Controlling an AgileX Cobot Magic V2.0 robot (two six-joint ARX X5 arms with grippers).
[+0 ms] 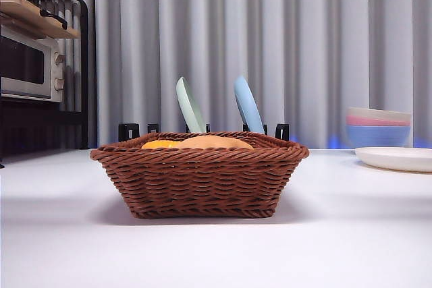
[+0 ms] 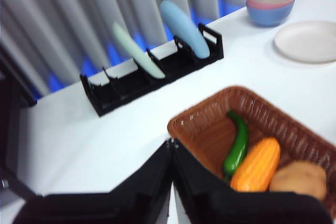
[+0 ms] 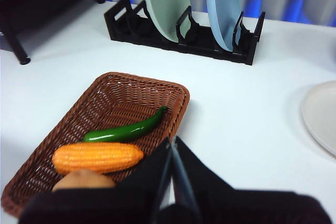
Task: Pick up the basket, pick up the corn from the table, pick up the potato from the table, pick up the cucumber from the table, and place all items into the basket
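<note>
The brown wicker basket point(image 1: 199, 179) stands on the white table point(image 1: 61, 234) in the middle of the front view. It also shows in the left wrist view point(image 2: 210, 124) and the right wrist view point(image 3: 121, 95). Inside lie the green cucumber point(image 3: 126, 131), the orange corn point(image 3: 97, 157) and the tan potato point(image 3: 83, 180); the left wrist view shows cucumber point(image 2: 237, 145), corn point(image 2: 257, 164) and potato point(image 2: 299, 179). In the front view only the tops of the corn point(image 1: 159, 144) and potato point(image 1: 214, 142) show above the rim. My left gripper point(image 2: 171, 145) and right gripper point(image 3: 172, 144) are shut and empty, above the table beside the basket.
A black rack point(image 1: 202, 130) behind the basket holds a green plate point(image 1: 190, 104) and a blue plate point(image 1: 248, 104). Stacked pastel bowls point(image 1: 378, 127) and a white plate point(image 1: 398, 158) stand at the right. A toaster oven point(image 1: 30, 65) is on a shelf at the left.
</note>
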